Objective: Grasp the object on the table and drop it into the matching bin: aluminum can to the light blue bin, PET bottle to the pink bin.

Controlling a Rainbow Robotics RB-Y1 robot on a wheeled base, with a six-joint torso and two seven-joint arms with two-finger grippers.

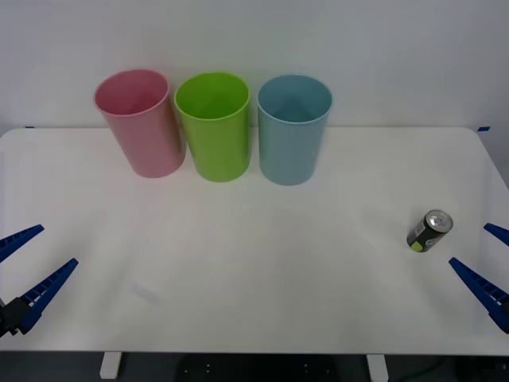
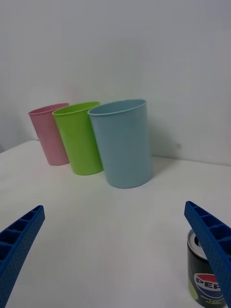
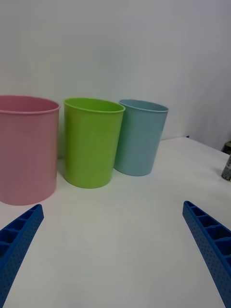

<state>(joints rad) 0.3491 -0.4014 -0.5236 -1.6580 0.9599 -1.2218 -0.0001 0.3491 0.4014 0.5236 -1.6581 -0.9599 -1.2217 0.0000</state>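
Aluminum can (image 1: pixel 429 231) stands upright on the table (image 1: pixel 254 270) toward its right side, long axis vertical, silver lid up and the yellow-green patch low on its side. Just beside it, the right gripper (image 1: pixel 491 267) hovers at the table's right edge with its blue fingers spread wide and nothing between them. Well apart, along the far edge, stand the light blue bin (image 1: pixel 293 129), a lime green bin (image 1: pixel 213 125) and the pink bin (image 1: pixel 140 122) in a row, mouths up. At the left edge, the left gripper (image 1: pixel 30 263) hangs equally spread.
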